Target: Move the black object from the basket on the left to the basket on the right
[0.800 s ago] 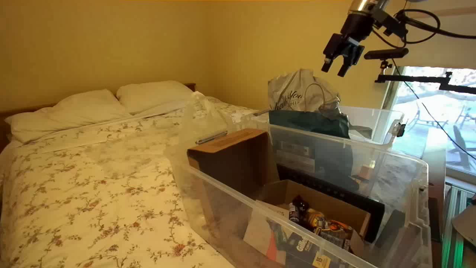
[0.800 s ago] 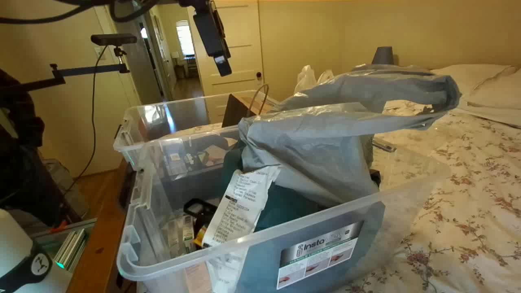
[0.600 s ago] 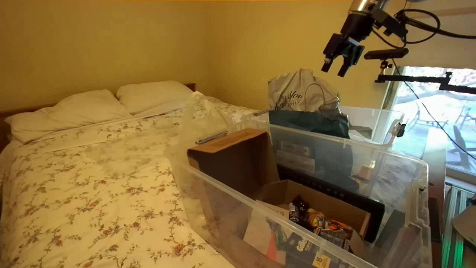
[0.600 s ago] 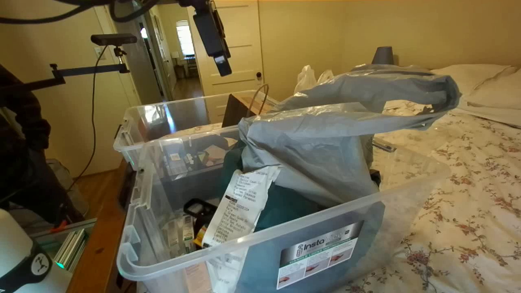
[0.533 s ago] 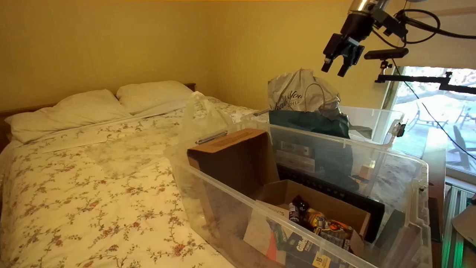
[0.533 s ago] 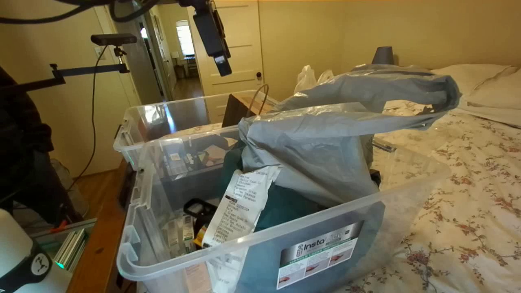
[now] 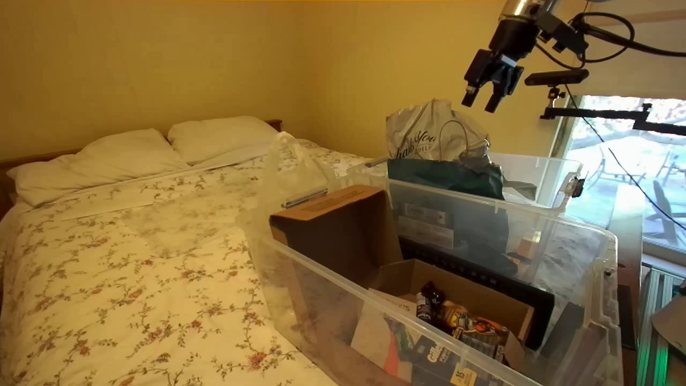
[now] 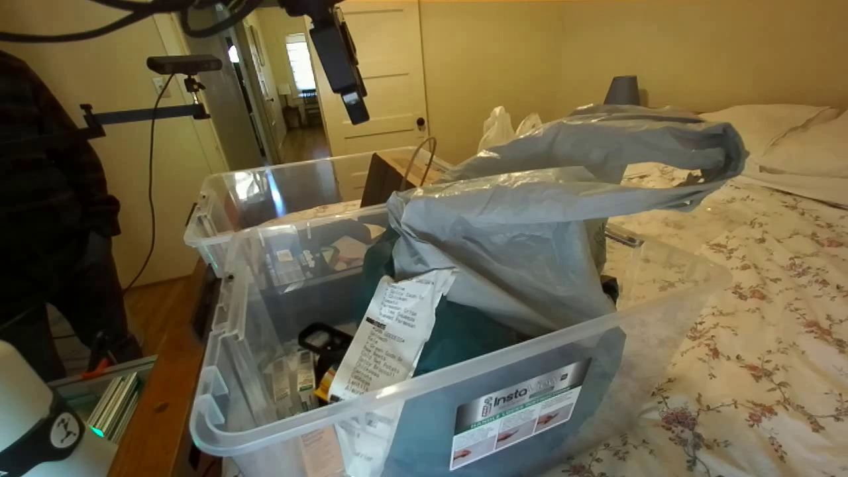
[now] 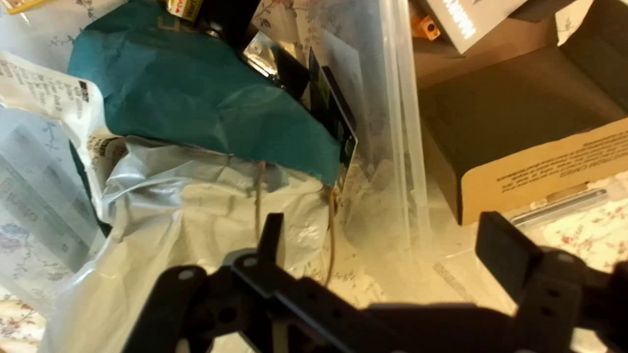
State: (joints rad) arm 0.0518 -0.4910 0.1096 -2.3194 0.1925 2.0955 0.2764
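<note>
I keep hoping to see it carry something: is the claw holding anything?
No: in the wrist view, the claw is open, its fingers wide apart and gripping nothing.

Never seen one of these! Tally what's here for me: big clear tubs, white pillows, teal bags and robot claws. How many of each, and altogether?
Big clear tubs: 2
White pillows: 2
Teal bag: 1
Claw: 1
Total: 6

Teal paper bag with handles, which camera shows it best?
Wrist view: the teal paper bag appears large, mostly uncovered. Both exterior views show it partly, its lower portion only through clear plastic bin walls.
</note>
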